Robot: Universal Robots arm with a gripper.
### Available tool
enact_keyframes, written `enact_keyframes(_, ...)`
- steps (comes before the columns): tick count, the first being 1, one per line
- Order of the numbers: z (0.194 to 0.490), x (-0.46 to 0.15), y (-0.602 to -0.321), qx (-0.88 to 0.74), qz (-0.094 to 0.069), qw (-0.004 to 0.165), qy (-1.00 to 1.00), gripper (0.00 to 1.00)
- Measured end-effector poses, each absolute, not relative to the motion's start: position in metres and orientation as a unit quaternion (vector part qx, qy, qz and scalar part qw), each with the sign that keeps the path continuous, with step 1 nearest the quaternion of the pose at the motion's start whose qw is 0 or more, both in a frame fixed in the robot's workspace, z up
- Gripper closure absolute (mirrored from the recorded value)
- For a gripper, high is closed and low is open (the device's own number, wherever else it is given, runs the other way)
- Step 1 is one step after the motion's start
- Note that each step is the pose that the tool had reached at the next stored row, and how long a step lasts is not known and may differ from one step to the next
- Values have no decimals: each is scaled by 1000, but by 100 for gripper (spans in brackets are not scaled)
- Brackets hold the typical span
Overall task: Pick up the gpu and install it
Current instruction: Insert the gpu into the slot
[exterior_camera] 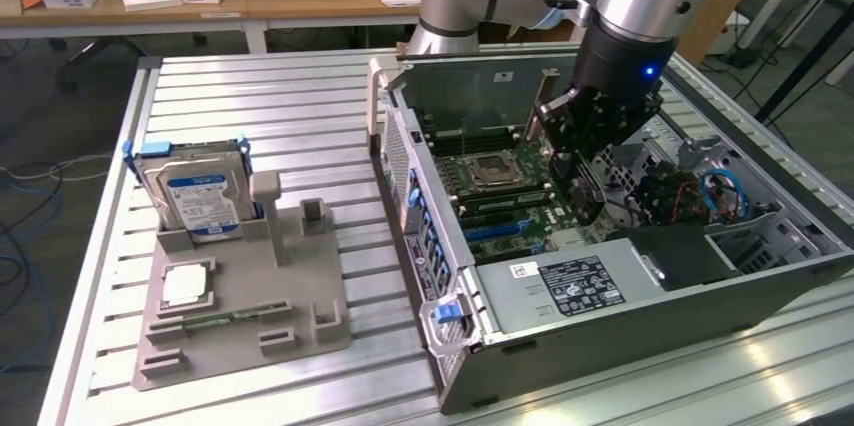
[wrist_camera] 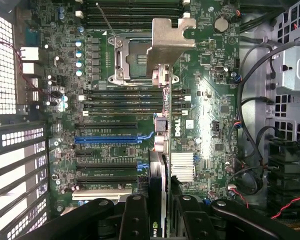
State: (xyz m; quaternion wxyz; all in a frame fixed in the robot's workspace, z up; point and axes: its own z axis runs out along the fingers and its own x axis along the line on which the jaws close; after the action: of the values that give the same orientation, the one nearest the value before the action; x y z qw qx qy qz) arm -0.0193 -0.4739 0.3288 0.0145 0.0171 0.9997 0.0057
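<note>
Slatted counter (exterior_camera: 240, 96), open computer case (exterior_camera: 641, 316) toward three o'clock: my gripper (wrist_camera: 157, 220) is clamped on the gpu (wrist_camera: 159, 175), edge-on above the motherboard (wrist_camera: 210, 100). Installing, I judge; seating calls for squaring it over an expansion slot (wrist_camera: 107, 140).

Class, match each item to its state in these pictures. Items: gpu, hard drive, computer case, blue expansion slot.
Items:
1. gpu
2. hard drive
3. computer case
4. blue expansion slot

States:
A. lies open on the table
B. clamped in the gripper, over the motherboard
C. empty, on the motherboard
D. stands upright in the grey holder

Pairs: 1-B, 2-D, 3-A, 4-C
</note>
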Motion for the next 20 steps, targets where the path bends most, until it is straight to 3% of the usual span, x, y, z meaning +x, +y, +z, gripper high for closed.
enact_keyframes(20,329,-20,-474,-143,1,13,990,73)
